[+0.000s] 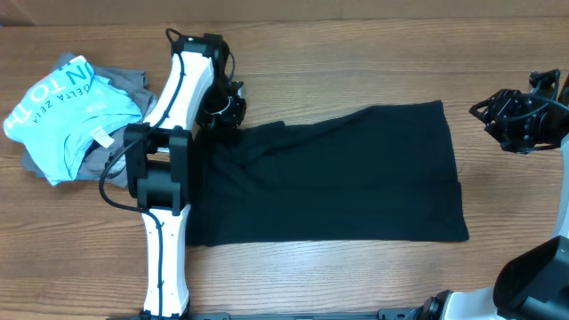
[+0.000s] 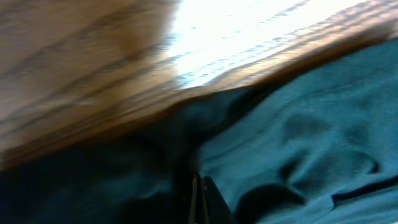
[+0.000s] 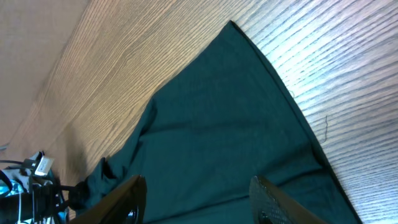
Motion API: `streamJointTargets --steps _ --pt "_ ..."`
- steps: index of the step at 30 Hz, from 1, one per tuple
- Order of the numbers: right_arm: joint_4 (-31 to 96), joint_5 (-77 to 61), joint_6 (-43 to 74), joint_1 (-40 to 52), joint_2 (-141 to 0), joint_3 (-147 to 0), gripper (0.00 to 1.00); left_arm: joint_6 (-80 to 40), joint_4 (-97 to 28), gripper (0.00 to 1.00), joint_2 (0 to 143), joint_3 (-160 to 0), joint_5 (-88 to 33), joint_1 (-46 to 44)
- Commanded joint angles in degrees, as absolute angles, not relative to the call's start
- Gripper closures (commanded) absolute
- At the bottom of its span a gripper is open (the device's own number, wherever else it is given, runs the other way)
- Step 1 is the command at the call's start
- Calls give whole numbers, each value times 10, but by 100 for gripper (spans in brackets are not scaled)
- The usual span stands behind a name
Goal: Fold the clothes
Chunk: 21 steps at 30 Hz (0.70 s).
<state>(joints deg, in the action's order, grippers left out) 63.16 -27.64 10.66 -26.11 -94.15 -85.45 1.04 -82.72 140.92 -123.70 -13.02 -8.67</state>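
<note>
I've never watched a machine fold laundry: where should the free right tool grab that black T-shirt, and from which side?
The far right corner of the black T-shirt, approached from above on the right side. It lies flat, so only an edge can be pinched; that corner juts onto bare table nearest the open right tool.

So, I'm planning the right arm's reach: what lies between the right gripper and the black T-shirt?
Only a bare strip of wooden table. In the overhead view, the right gripper sits apart from the black T-shirt.
</note>
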Motion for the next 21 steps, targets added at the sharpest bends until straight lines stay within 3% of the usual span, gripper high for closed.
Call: streamJointTargets --steps 1,11,21 --pt "631 -275 104 -257 -941 -854 43 15 -828 96 1407 -1260 -145 -86" --pt "631 -274 104 -257 -941 -854 43 13 -831 96 1406 -1416 -147 -44" --pt "629 -274 104 -257 -941 -854 43 13 -716 96 1406 -1453 -184 -38"
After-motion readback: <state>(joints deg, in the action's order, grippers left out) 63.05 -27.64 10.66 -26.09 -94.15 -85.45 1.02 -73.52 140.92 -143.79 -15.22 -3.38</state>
